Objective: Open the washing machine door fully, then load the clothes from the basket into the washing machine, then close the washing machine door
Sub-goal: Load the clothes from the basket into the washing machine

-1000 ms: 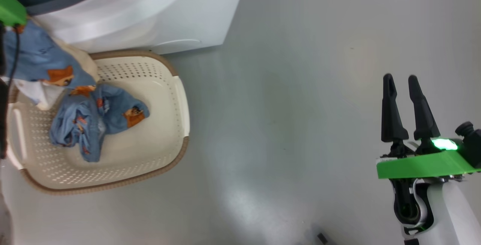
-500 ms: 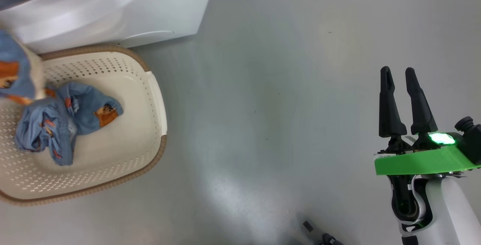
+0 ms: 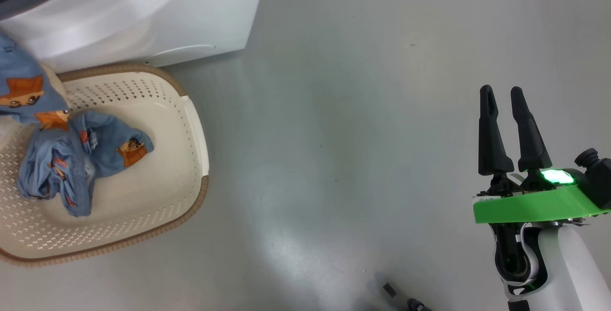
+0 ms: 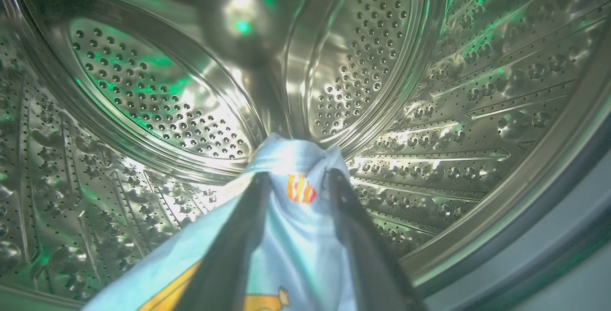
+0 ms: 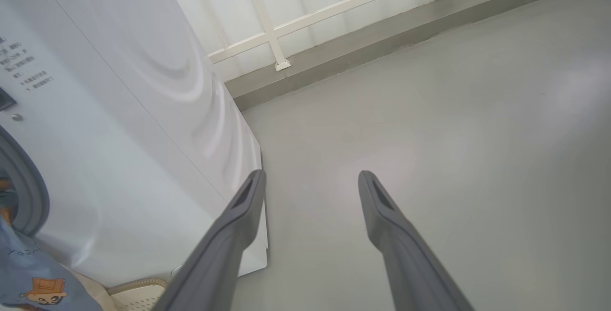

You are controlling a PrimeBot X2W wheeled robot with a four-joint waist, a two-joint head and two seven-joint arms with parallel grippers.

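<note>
Inside the perforated steel drum (image 4: 157, 91) of the washing machine (image 3: 143, 10), my left gripper (image 4: 298, 177) has its fingers parted, and one light-blue bear-print garment (image 4: 296, 234) lies bunched between them. That garment trails out of the opening and hangs over the basket's (image 3: 195, 125) far left end (image 3: 24, 91). A second garment (image 3: 81, 158) lies crumpled in the basket. My right gripper (image 3: 500, 90) hovers open over the bare floor, far right of the basket, holding nothing. The washing machine door is out of view.
The white washer's side (image 5: 119, 110) and grey gasket (image 5: 28, 191) stand left of my right gripper (image 5: 311, 177). A white railing (image 5: 334, 10) on a raised kerb runs behind the machine. Grey floor (image 3: 358, 134) stretches between basket and right arm.
The head camera has swung, so basket and washer sit further left in the picture and the left arm's green collar has left the frame. The right gripper has stayed open and still.
</note>
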